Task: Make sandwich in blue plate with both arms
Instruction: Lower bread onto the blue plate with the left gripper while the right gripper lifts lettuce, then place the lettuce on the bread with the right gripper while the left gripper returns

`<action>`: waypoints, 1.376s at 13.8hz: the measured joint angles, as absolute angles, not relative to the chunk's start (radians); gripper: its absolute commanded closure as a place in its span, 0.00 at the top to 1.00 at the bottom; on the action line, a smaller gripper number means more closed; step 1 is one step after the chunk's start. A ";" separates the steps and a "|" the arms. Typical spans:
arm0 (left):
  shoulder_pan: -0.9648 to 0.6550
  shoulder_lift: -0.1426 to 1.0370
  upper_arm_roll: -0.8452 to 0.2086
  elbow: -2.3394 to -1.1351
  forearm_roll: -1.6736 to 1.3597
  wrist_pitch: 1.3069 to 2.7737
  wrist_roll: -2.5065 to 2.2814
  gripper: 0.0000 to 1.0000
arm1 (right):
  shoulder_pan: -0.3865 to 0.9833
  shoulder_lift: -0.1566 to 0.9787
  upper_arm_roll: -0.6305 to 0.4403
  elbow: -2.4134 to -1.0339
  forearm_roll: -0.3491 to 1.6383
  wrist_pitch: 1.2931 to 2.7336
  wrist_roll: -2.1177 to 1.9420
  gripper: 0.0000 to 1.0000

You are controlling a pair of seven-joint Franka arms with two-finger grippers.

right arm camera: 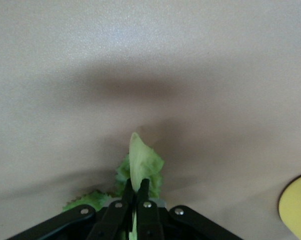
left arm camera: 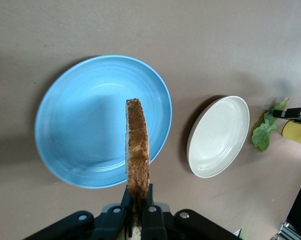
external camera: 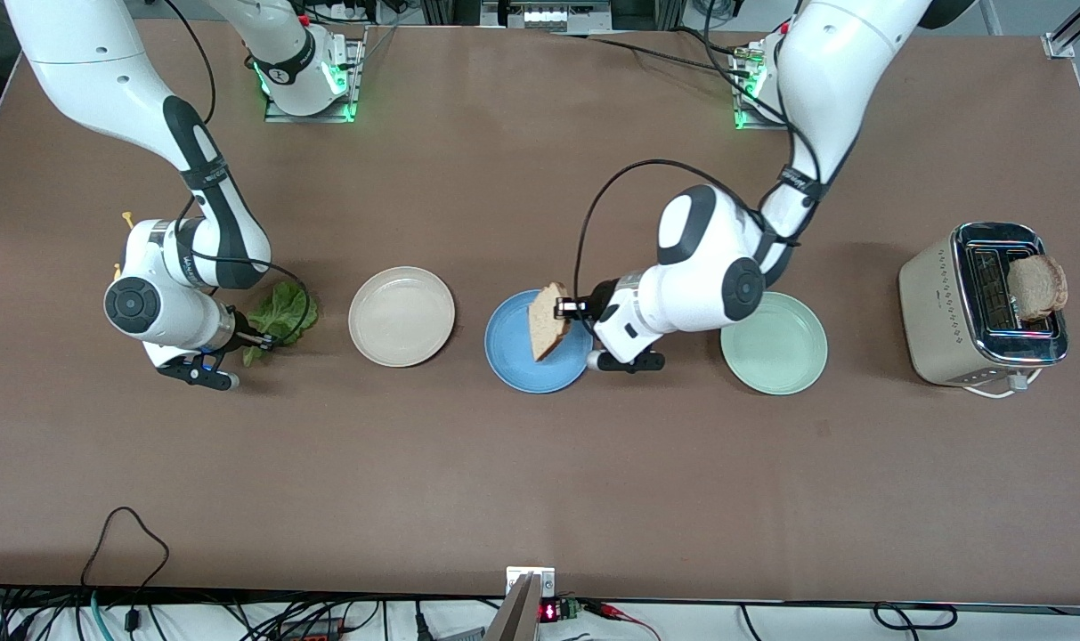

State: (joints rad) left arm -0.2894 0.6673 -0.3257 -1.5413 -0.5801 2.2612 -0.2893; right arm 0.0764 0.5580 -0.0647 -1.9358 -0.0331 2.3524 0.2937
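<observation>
My left gripper (external camera: 570,309) is shut on a light-brown bread slice (external camera: 548,321) and holds it on edge above the blue plate (external camera: 513,352). In the left wrist view the slice (left arm camera: 137,150) stands edge-on between the fingers (left arm camera: 153,197) over the blue plate (left arm camera: 75,125). My right gripper (external camera: 260,338) is shut on a ruffled green lettuce leaf (external camera: 281,313) toward the right arm's end of the table. In the right wrist view the leaf (right arm camera: 140,160) rises between the shut fingers (right arm camera: 144,189) above the bare table. A second bread slice (external camera: 1036,287) sticks out of the toaster (external camera: 949,303).
A cream-white plate (external camera: 402,316) lies between the lettuce and the blue plate; it also shows in the left wrist view (left arm camera: 219,136). A pale mint-green plate (external camera: 784,352) lies between the blue plate and the toaster. A yellow object's edge (right arm camera: 296,206) shows in the right wrist view.
</observation>
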 measured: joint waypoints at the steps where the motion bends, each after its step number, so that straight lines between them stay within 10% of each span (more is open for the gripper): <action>1: -0.304 0.680 -0.326 -1.541 -0.590 2.279 -0.290 0.01 | 0.077 0.557 -0.065 -1.932 -0.033 2.351 0.292 0.02; 8: -0.326 0.747 -0.321 -1.513 -0.658 2.299 -0.290 0.13 | 0.089 0.506 -0.056 -1.809 -0.009 2.119 0.293 0.02; 9: -0.324 0.763 -0.317 -1.505 -0.658 2.299 -0.290 0.24 | 0.095 0.496 -0.055 -1.791 0.022 2.079 0.294 0.02; 11: -0.318 0.801 -0.312 -1.487 -0.659 2.302 -0.289 0.85 | 0.117 0.484 -0.053 -1.760 0.087 2.027 0.318 0.03; 12: -0.317 0.818 -0.311 -1.479 -0.659 2.316 -0.289 1.00 | 0.131 0.482 -0.052 -1.748 0.106 2.013 0.350 0.03; 19: -0.265 0.821 -0.306 -1.425 -0.659 2.363 -0.233 1.00 | 0.297 0.480 -0.046 -1.689 0.380 1.996 0.715 0.03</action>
State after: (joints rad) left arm -0.2653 0.8205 -0.3059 -1.4248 -0.6586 2.3633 -0.2331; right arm 0.2973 0.4796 -0.0459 -1.6885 0.3804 1.9956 0.7145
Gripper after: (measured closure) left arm 0.000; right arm 0.960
